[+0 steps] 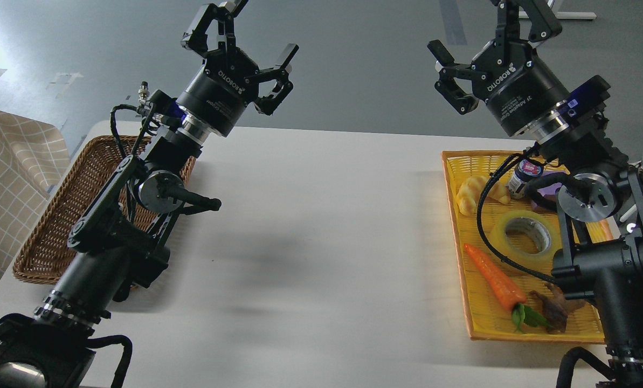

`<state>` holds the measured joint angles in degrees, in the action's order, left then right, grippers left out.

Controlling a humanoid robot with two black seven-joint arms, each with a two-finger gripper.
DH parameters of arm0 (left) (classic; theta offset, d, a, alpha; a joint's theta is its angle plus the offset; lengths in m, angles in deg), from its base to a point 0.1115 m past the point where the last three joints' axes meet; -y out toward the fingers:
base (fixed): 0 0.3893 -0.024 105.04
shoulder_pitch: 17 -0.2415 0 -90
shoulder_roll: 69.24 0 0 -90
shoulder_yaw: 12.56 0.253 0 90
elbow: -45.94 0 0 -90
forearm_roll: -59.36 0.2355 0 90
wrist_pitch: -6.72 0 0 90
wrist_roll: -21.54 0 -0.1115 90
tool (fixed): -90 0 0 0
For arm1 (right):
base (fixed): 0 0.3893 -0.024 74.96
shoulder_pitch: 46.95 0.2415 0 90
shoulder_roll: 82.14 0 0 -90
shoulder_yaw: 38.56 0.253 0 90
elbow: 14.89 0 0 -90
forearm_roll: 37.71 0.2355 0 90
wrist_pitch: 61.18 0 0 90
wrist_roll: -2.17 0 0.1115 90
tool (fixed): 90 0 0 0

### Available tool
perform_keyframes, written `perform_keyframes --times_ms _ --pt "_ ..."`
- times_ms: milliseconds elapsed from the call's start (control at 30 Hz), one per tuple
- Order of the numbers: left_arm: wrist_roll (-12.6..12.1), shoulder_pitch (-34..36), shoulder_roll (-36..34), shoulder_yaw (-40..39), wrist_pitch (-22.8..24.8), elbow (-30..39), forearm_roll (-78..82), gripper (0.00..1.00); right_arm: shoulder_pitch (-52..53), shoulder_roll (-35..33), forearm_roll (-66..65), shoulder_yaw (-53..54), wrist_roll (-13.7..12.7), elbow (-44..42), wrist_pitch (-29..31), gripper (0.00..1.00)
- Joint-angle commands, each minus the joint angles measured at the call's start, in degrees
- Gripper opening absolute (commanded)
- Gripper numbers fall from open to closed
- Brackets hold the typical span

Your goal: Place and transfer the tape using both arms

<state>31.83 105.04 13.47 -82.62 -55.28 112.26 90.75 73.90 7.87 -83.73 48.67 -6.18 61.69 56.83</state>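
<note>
The tape, a yellowish translucent roll with a grey-white core, lies flat in the yellow tray at the right, partly behind my right arm and a black cable. Raised high above the tray's far end, my right gripper is open and holds nothing. My left gripper is also open and empty, lifted above the table's far left edge near the wicker basket. Both grippers are well clear of the tape.
The yellow tray also holds a carrot, a bread piece, a small bottle and a brown item. A checkered cloth hangs at the far left. The white table lies between basket and tray.
</note>
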Motion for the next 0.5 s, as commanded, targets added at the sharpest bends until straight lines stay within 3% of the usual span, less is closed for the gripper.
perform_keyframes --times_ms 0,467 --pt "0.2 -0.5 0.0 0.2 0.0 0.0 0.3 0.98 0.0 0.0 0.0 -0.3 0.0 -0.1 0.0 1.00" --pt "1.6 -0.7 0.3 0.3 -0.2 0.0 2.8 0.98 -0.4 0.0 -0.4 -0.3 0.0 0.2 0.0 1.00"
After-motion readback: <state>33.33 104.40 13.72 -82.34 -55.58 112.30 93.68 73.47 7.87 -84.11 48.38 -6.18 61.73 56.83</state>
